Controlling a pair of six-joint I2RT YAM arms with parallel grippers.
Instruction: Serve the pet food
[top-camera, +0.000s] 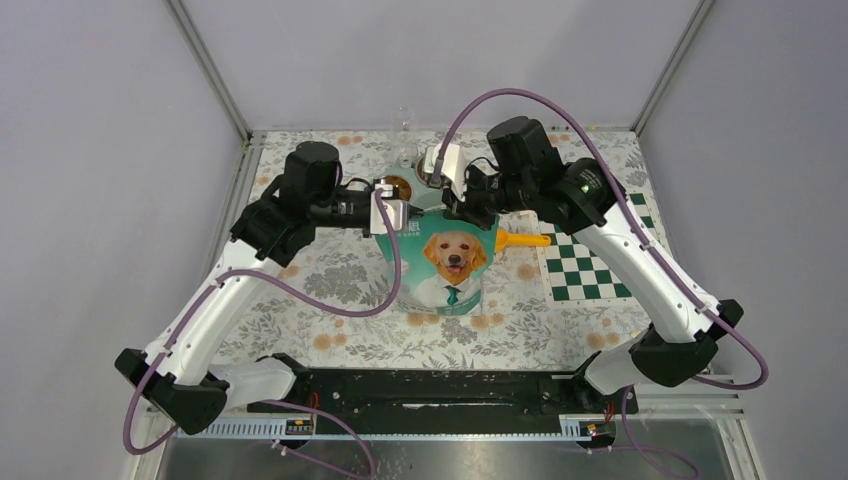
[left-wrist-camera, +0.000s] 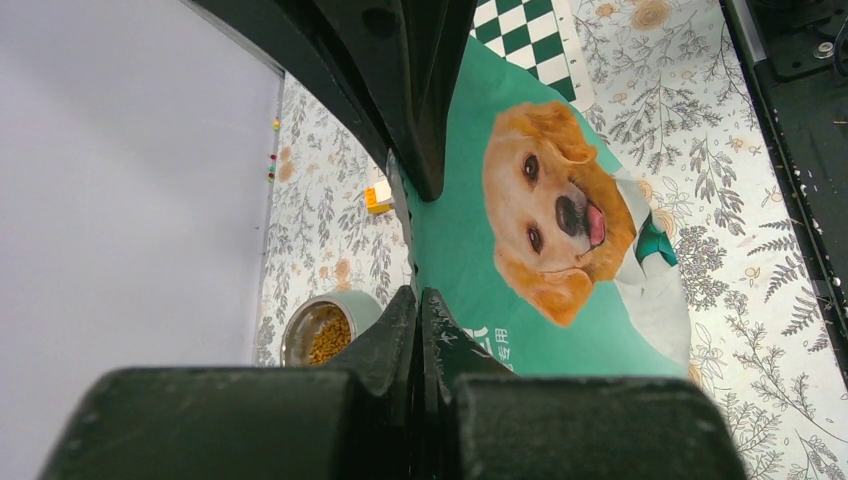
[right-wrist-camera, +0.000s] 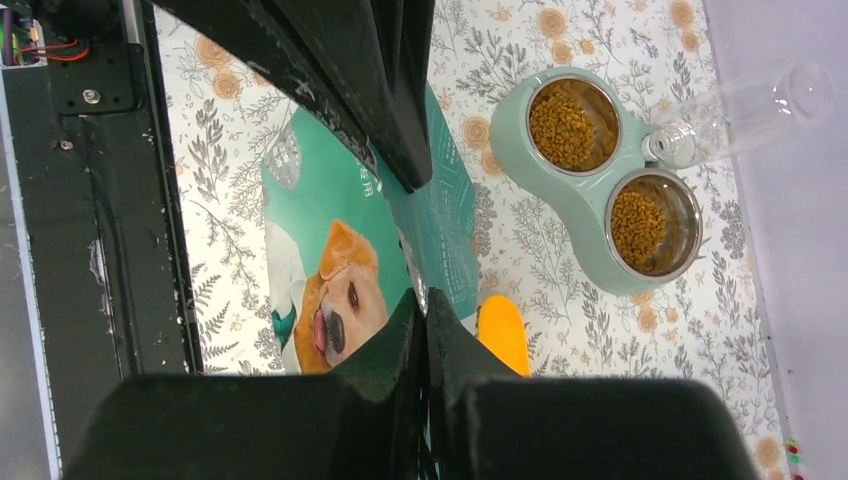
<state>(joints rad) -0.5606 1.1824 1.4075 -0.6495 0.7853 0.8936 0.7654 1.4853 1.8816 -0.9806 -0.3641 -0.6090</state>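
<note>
At the near edge, a black rail (top-camera: 420, 390) borders the floral-clothed desk (top-camera: 330, 270). Mid-desk, the left claw (top-camera: 392, 215) and right claw (top-camera: 458, 205) each pinch tight the top edge of the teal bag (top-camera: 452, 260) (a dog printed on it). Beyond, pet food (right-wrist-camera: 562, 115) fills both cups of a twin bowl (right-wrist-camera: 520, 170) near the grey back wall (top-camera: 420, 60).

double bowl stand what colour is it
The stand is pale mint green, clearest in the right wrist view.
</note>
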